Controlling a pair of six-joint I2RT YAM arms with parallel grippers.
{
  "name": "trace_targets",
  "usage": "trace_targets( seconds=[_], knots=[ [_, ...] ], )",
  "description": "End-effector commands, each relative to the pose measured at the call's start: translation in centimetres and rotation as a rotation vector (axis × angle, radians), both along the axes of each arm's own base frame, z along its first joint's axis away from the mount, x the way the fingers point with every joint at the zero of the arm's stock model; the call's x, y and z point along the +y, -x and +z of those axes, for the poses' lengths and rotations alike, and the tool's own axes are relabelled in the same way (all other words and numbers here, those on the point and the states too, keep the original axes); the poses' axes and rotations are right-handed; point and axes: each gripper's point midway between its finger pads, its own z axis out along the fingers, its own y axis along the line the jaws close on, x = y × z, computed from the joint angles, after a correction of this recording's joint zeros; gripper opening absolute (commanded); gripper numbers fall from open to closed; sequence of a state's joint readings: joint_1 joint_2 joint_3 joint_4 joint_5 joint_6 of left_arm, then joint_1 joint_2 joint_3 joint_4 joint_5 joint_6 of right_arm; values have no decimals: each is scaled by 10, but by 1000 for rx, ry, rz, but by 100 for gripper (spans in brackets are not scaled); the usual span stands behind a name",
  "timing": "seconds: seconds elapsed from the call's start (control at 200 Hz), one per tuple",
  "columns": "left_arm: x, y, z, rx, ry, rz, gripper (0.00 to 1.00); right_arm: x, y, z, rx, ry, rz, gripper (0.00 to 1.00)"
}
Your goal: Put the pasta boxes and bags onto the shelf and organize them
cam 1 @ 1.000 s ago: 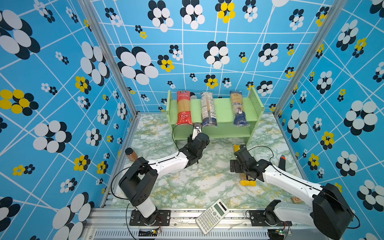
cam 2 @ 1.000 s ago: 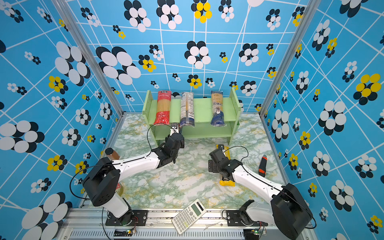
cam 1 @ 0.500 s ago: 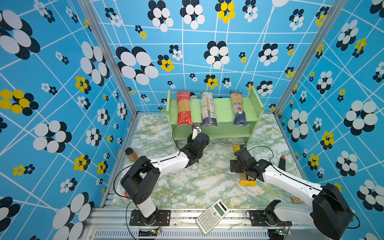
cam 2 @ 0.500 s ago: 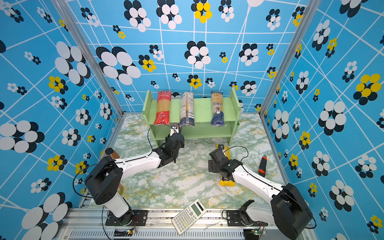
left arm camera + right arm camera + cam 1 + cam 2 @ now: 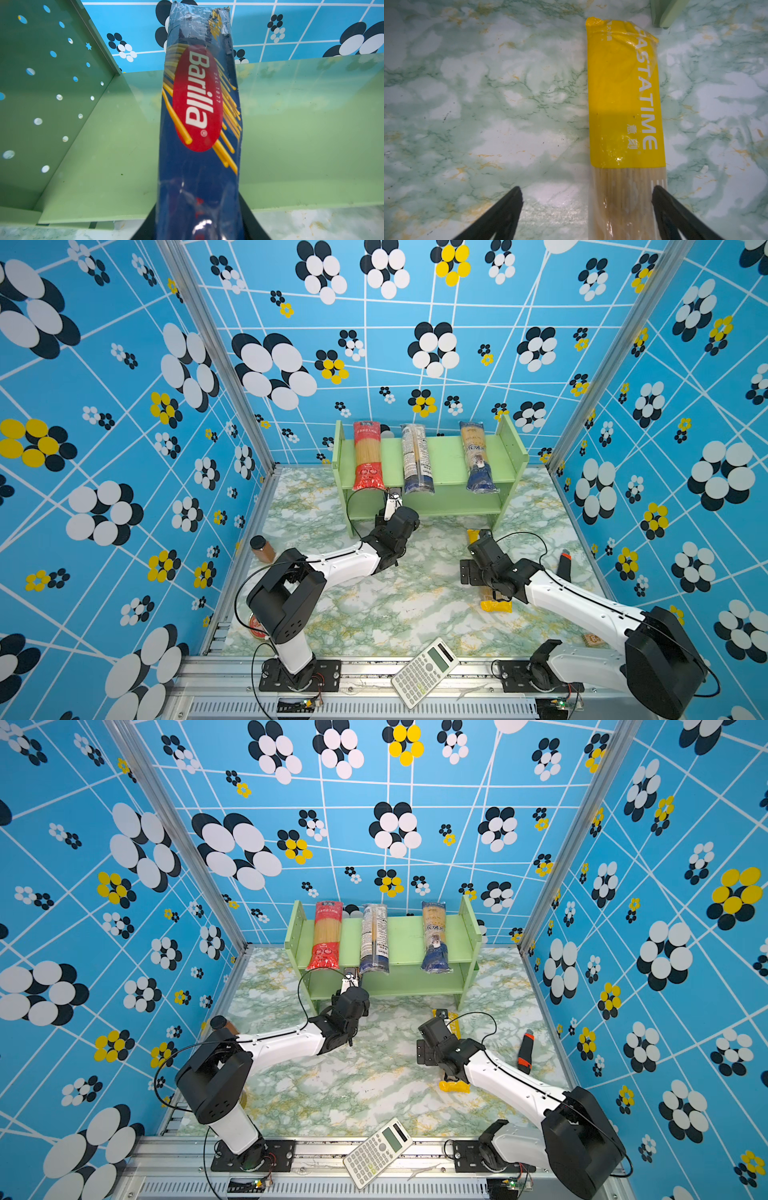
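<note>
3 packs, the red-ended clear bag [image 5: 368, 456], the clear/navy bag [image 5: 415, 460] and the yellow-navy bag [image 5: 478, 458], lie side by side across the top tier of the green shelf [image 5: 446, 466], front ends overhanging. The left gripper [image 5: 392, 504] is clamped on the near end of the dark blue Barilla box [image 5: 199, 116], which reaches into the lower tier above its board. The right gripper [image 5: 587, 193] has its jaws wide apart astride the yellow bag [image 5: 623, 93], flat on the marble table [image 5: 488, 104].
</note>
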State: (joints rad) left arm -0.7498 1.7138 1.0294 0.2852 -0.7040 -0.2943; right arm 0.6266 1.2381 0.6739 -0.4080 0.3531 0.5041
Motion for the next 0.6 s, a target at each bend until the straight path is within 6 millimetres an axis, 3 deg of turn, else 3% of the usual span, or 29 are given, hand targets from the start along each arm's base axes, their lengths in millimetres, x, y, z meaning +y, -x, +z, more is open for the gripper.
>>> trace_targets(
  seconds=[0.0,0.105,0.335,0.595],
  knots=[
    [7,-15,48,-159,101,70,0,-3,1,-2,11,9,2,99],
    [7,-16,45,-155,95,69,0,-2,1,-1,9,8,1,99],
    [10,-17,42,-147,89,77,15,-3,2,-1,11,9,-1,99],
    [13,-17,39,-134,87,82,17,-3,2,0,10,7,-2,99]
  ],
)
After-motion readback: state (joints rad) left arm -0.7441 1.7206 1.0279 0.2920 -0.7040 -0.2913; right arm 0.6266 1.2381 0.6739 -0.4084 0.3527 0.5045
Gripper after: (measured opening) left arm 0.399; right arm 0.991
